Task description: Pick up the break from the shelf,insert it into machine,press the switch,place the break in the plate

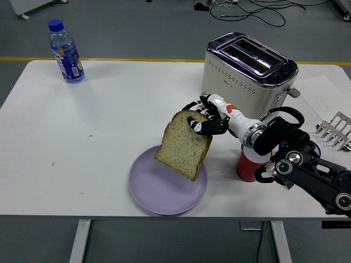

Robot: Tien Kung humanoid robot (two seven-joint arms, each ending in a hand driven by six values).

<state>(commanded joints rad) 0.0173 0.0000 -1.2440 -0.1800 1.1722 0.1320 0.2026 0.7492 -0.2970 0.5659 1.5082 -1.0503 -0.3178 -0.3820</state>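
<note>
My right hand (204, 119) is shut on the top edge of a slice of brown bread (182, 144). The slice hangs tilted, its lower end over the right half of the lavender plate (156, 189); I cannot tell whether it touches the plate. The silver toaster (249, 74) stands at the back right, its slots empty. The right arm comes in from the lower right, across the cups. The left arm is out of view.
A water bottle (65, 52) stands at the far left corner. A red cup (248, 164) is partly hidden behind my right forearm; only the rim of a blue cup (313, 147) shows behind it. A metal rack (334, 130) lies at the right edge.
</note>
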